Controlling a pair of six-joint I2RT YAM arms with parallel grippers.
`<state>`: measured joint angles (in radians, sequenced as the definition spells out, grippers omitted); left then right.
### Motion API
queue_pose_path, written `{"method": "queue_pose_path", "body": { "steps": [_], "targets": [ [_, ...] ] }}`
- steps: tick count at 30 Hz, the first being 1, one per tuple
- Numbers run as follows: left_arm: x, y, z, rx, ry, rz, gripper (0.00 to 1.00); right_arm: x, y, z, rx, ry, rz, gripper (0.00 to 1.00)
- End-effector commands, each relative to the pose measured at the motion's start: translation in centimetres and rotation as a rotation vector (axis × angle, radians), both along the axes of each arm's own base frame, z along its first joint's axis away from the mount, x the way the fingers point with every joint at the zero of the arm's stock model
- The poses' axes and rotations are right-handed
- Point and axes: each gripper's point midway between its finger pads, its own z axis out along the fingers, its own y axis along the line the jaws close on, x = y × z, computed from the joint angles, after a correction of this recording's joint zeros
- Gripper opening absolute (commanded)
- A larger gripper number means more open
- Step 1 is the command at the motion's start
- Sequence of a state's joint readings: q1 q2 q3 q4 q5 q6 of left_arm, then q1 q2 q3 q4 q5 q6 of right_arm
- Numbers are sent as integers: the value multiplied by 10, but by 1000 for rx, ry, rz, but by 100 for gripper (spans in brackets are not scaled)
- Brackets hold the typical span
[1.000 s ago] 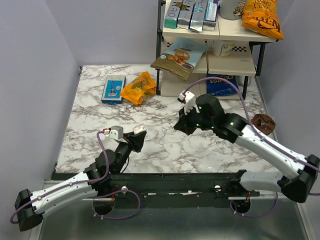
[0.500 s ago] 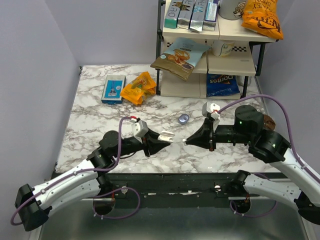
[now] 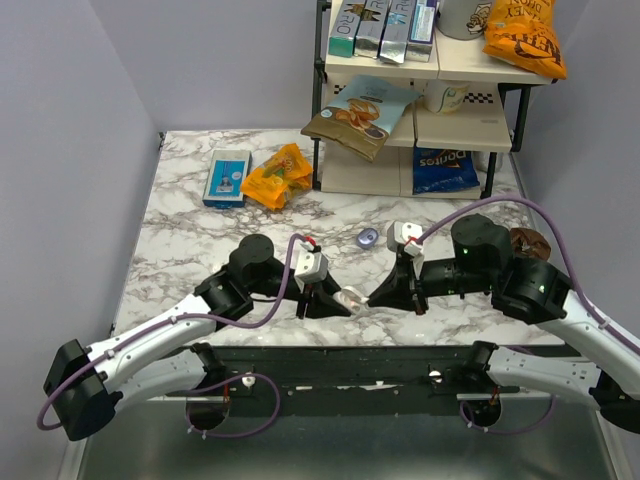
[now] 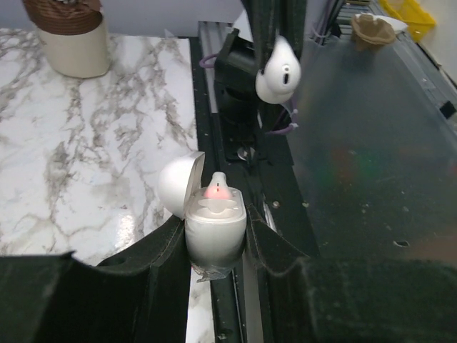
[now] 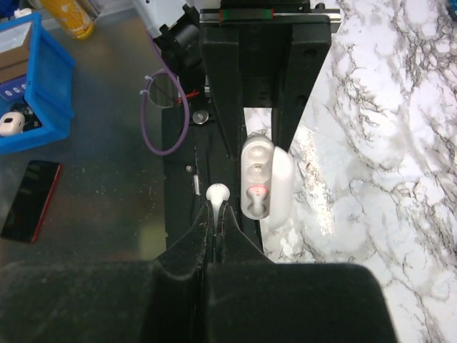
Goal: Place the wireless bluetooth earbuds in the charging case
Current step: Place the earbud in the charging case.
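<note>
earbud [image 5: 217, 191], pinched at the tips of the closed right gripper [image 5: 216, 214], sits mid-frame just left of the charging case [image 5: 255, 179], which the left gripper [image 4: 214, 239] clamps, long axis running top-to-bottom, open mouth apparently facing the bud.

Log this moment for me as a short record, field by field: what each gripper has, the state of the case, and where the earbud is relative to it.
left gripper: shut on the charging case
lid: flipped open, with a pink-red glow showing inside the case
right gripper: shut on one earbud, pinched at the fingertips
earbud versus case: close together but apart, not yet inserted
where: over the near edge of the marble table
second earbud: cannot tell
</note>
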<state>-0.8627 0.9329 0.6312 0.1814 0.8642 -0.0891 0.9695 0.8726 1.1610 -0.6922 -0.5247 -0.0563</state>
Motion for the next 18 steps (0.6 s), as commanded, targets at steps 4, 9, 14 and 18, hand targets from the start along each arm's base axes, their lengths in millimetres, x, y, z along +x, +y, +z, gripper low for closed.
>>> {"method": "queue_pose_path", "body": {
  "steps": [4, 9, 14, 18],
  "targets": [
    [-27, 0, 16, -65, 32, -200, 0, -2, 1, -4, -8, -61, 7, 1],
    [-28, -1, 16, -62, 70, -214, 0, -4, 7, -12, -37, -62, 24, 1],
    [-26, -2, 19, -65, 66, -200, 0, -4, 14, -20, -62, -64, 25, 1],
    [-25, -2, 17, -63, 69, -191, 0, 0, 19, -21, -53, -74, 6, 1]
  ]
}}
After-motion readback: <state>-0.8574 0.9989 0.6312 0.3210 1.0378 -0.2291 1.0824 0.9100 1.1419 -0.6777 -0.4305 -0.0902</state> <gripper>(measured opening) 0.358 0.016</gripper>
